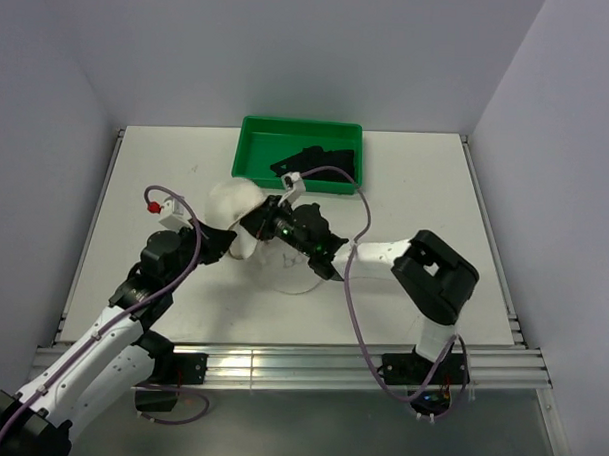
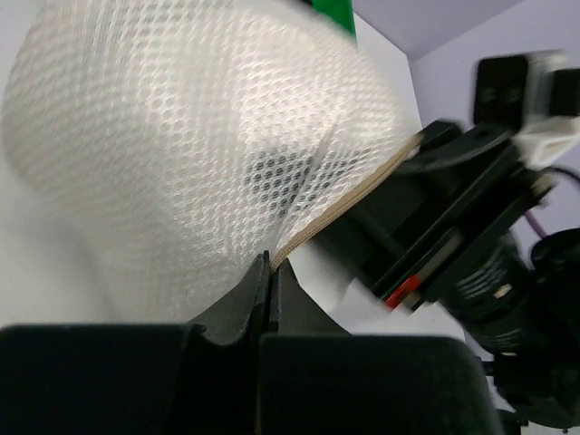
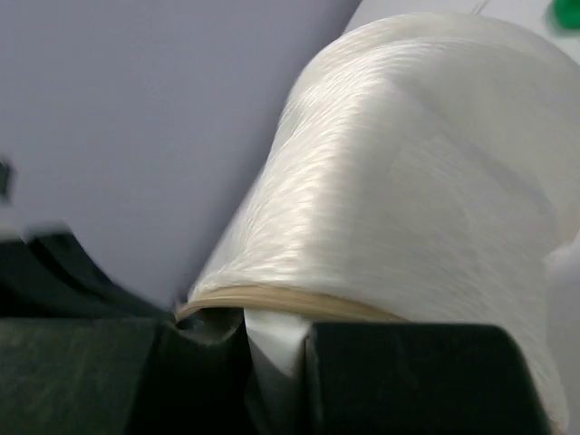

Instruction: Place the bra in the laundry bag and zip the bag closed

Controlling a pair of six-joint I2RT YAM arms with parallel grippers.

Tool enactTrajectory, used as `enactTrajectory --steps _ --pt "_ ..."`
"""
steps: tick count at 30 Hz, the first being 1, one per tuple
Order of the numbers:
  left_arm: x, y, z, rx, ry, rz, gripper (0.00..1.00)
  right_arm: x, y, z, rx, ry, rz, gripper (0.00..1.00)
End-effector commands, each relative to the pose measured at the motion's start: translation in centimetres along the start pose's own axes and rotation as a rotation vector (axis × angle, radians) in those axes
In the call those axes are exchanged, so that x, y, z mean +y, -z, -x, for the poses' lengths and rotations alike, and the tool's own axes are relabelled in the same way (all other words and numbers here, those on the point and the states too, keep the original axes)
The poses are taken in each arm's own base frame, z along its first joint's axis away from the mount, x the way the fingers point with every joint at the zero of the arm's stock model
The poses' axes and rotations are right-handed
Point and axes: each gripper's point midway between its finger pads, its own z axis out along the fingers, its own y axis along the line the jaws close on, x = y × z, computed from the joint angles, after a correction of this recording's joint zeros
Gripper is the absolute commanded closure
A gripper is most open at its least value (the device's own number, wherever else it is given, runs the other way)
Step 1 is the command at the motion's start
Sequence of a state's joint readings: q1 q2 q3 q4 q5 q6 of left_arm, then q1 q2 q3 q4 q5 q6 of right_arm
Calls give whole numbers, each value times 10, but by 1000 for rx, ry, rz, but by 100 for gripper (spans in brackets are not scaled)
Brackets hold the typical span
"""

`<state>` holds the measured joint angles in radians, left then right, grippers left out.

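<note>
Laundry bag point(image 2: 181, 136) rim between left jaws (taut)

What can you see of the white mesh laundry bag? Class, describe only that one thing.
The laundry bag is a small rounded pouch of white see-through mesh, soft and bulging, edged with a beige band. It is at mid-table, just in front of the green tray. The left gripper pinches the band, and the right gripper grips its edge from the other side. Whether it is zipped cannot be told.
</note>
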<state>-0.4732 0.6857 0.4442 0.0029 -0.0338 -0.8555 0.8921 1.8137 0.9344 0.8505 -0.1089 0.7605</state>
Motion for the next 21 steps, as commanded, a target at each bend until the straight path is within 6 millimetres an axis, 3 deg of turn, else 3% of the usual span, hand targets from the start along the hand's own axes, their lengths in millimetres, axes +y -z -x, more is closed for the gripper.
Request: enactTrajectory --steps 1,2,4,5,6,8,9,12,14,15,17,19,20,21 --pt "-9 7 -15 84 60 -30 100 -3 11 81 -357 -109 -221 100" --pt "-13 8 -21 111 81 -50 100 3 10 83 -368 -129 -232 100" --pt "-21 9 -29 138 105 -82 100 -4 6 78 -350 -137 -302 100" --pt "-27 11 -34 166 137 -105 100 3 0 85 -365 -148 -321 100" --pt "-35 10 -33 162 151 -146 100 -14 -3 71 -331 -132 -395 100" --pt "-48 13 -39 194 188 -185 100 -20 -9 71 -358 -103 -456 100" --pt "-55 16 -42 214 199 -212 100 -43 -11 52 -310 -77 -533 100" --pt "-73 23 -34 214 235 -275 100 -76 -5 33 -301 -12 -645 100" --pt "-77 26 -30 211 250 -283 100 -92 4 23 -276 30 -701 100" --pt "-77 27 -29 206 249 -282 100 -88 8 26 -280 40 -689 98" --pt "-58 21 -27 162 240 -194 100 -89 21 24 -258 107 -704 86" --pt "-45 17 -24 117 248 -153 100 -83 30 30 -227 179 -719 62" --pt "-40 14 -27 108 253 -150 100 -83 33 31 -211 196 -731 45" --pt "-35 13 -29 102 255 -138 100 -80 40 33 -188 219 -739 38"
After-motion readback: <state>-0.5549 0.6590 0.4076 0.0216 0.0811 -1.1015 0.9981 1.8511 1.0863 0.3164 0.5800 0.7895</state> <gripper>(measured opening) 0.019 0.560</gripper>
